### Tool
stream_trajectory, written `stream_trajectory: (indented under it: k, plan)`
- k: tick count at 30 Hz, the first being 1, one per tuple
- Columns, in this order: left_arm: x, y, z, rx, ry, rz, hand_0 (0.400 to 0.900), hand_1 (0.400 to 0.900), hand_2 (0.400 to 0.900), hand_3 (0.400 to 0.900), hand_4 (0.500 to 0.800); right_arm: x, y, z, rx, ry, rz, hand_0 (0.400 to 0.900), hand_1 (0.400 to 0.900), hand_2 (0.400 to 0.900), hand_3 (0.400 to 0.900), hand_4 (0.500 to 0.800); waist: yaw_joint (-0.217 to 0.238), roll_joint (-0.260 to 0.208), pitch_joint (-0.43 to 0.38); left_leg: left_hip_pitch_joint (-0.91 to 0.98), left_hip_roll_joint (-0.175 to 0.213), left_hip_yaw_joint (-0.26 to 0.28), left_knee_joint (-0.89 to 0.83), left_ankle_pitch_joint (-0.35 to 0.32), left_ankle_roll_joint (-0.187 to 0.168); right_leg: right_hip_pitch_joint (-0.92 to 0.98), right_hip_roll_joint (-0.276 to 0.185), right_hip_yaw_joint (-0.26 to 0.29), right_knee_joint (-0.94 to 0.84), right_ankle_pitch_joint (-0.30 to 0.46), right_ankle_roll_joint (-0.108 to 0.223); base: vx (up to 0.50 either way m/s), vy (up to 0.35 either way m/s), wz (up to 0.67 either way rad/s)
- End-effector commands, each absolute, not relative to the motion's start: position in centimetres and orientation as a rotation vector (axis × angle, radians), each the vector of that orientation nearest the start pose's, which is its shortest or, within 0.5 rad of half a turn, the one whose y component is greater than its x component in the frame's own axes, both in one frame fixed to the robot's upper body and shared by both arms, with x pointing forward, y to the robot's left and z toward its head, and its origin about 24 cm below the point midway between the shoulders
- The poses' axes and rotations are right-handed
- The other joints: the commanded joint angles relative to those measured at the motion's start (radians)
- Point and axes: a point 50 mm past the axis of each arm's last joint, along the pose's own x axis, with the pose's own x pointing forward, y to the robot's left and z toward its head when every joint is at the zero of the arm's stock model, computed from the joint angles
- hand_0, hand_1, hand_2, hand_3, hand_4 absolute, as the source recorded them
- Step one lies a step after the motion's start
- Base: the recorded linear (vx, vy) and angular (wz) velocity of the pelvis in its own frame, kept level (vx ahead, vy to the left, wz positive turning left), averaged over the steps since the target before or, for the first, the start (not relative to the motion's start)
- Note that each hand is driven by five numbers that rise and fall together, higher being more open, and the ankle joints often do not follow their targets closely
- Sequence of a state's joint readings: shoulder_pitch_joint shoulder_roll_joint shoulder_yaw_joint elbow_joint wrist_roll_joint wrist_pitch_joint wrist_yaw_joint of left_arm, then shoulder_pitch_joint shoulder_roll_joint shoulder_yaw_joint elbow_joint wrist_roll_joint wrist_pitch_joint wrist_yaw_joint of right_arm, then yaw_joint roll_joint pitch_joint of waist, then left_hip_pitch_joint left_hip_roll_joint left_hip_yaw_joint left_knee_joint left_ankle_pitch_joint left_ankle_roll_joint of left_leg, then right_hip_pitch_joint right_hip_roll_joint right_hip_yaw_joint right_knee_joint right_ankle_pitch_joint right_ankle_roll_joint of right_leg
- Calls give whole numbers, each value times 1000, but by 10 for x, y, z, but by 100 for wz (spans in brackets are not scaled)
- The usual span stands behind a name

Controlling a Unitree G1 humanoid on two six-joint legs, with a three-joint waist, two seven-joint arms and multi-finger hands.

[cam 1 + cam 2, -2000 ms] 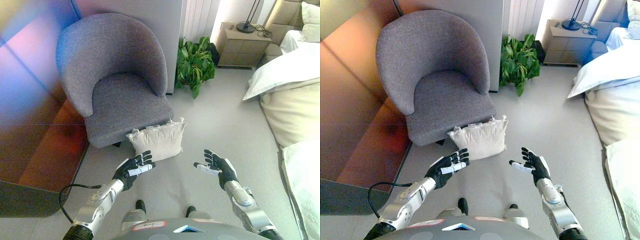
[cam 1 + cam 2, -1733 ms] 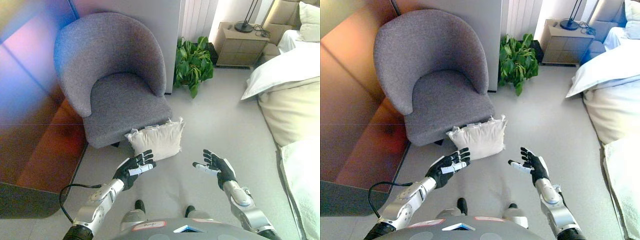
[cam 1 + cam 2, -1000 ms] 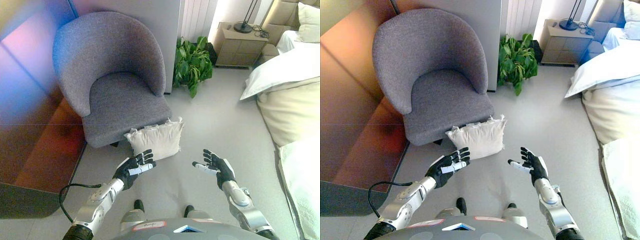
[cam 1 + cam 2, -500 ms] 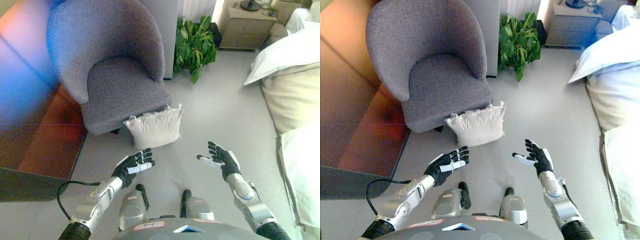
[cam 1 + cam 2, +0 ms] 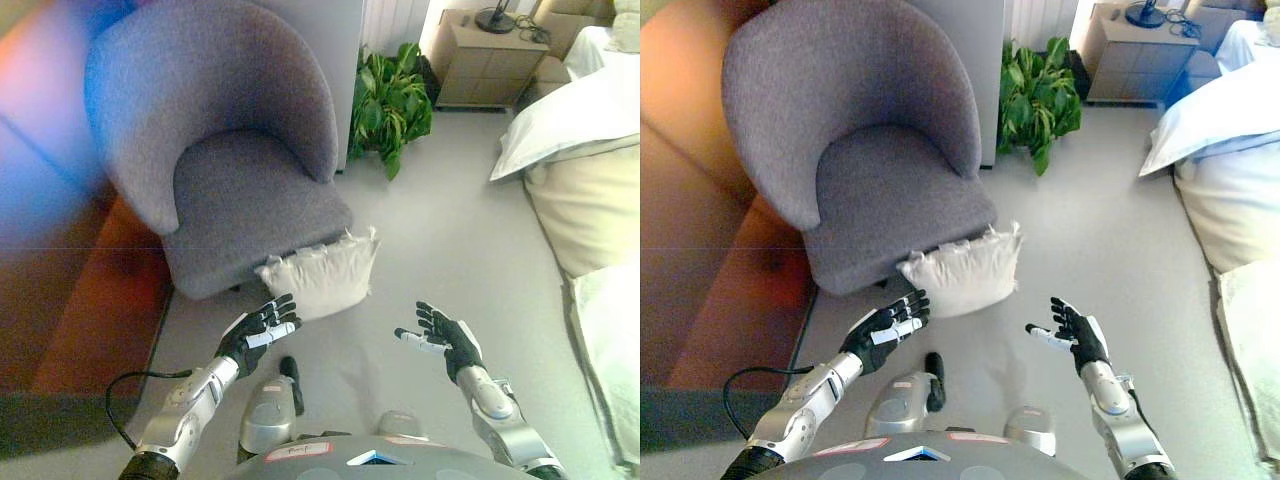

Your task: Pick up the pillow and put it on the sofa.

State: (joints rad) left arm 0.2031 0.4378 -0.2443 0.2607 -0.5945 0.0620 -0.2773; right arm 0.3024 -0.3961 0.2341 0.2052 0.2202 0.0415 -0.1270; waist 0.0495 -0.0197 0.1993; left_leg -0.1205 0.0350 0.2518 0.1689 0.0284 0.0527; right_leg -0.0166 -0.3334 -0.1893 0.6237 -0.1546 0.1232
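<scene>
both hands stay spread and empty: left hand, right hand; pillow leaning against chair.

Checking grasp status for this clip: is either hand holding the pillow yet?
No, the left hand and right hand hover open, short of the pillow leaning against the armchair.

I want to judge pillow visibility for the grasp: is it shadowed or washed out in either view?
Left eye view: the pillow is evenly lit, pale against the grey chair, with dark shade only under the chair's front edge. Right eye view: the same; the brightest area is the bedding at the right.
</scene>
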Motion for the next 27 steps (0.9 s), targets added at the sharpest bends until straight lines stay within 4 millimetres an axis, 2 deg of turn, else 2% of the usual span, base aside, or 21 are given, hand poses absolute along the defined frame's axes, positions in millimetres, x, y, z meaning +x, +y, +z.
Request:
stream_trajectory:
  k: [1,2,4,5,8,9,10,11,13,15,19,22,24,27]
  plan:
    - [193,202,-23,-194,399,-327,900,900,900,900,800,183,-204,-32,-273,371,-44,900,900,900,900,800,15,49,-62,61,-35,-26,-235,37,20,-44,12,1,154,241,34,382,78,24]
    - [195,202,-21,-197,395,-333,900,900,900,900,800,183,-204,-31,-295,363,-49,900,900,900,900,800,5,54,-58,77,-38,-36,-242,36,15,-72,36,-25,107,206,19,366,-26,31]
    - [197,199,-19,-196,390,-350,900,900,900,900,800,183,-206,-31,-339,354,-59,900,900,900,900,800,-20,60,-49,113,-39,-59,-254,34,1,-117,81,-47,-17,194,3,334,-130,45]
    - [199,196,-18,-194,390,-361,900,900,900,900,800,182,-210,-31,-382,343,-75,900,900,900,900,800,-36,54,-39,131,-40,-72,-256,28,-11,-132,92,-48,-135,211,3,399,-287,61]
    - [201,192,-20,-184,396,-373,900,900,900,900,800,178,-223,-31,-490,312,-126,900,900,900,900,800,-78,15,-16,181,-40,-101,-245,-29,-40,-156,75,-17,-559,340,42,455,-398,72]
    - [201,193,-19,-179,389,-373,900,900,900,900,800,180,-227,-29,-518,295,-133,900,900,900,900,800,-91,8,-7,194,-38,-110,-237,-43,-38,-187,78,1,-604,365,51,379,-359,72]
    - [200,194,-18,-172,380,-378,900,900,900,900,800,180,-229,-28,-523,289,-145,900,900,900,900,800,-96,6,1,206,-32,-114,-230,-64,-30,-205,70,11,-575,388,56,293,-307,60]
    - [197,196,-16,-169,373,-379,900,900,900,900,800,179,-231,-28,-533,284,-152,900,900,900,900,800,-99,2,1,204,-25,-119,-214,-80,-29,-187,73,41,-576,359,56,315,-307,60]
    - [194,195,-16,-170,363,-369,900,900,900,900,800,180,-235,-27,-599,284,-170,900,900,900,900,800,-88,-12,-5,198,-13,-134,-181,-93,-39,-116,73,46,-608,357,60,294,-279,56]
    - [195,194,-16,-210,362,-350,900,900,900,900,800,183,-238,-27,-649,293,-190,900,900,900,900,800,-79,-14,-11,200,10,-123,-166,-89,-53,-74,76,14,-591,331,57,224,-164,44]
    - [196,186,-8,-235,326,-418,900,900,900,900,800,193,-253,-16,-808,260,-253,900,900,900,900,800,-65,-3,-14,185,87,-34,-152,-44,-84,-8,93,-71,-593,274,44,145,-155,64]
    - [215,184,6,-235,253,-435,900,900,900,900,800,208,-259,-5,-923,207,-309,900,900,900,900,800,-68,12,11,143,128,12,-170,-5,-103,-54,82,-117,-561,265,37,-160,-70,59]
    - [225,184,15,-224,201,-436,900,900,900,900,800,219,-262,4,-1006,158,-327,900,900,900,900,800,-67,19,46,111,134,2,-162,-1,-108,-98,68,-122,-521,261,38,-152,-30,33]
    - [236,187,29,-210,119,-446,900,900,900,900,800,233,-264,17,-1124,107,-323,900,900,900,900,800,-58,24,97,49,122,-25,-127,-8,-103,-163,45,-116,-472,264,39,-145,-18,18]
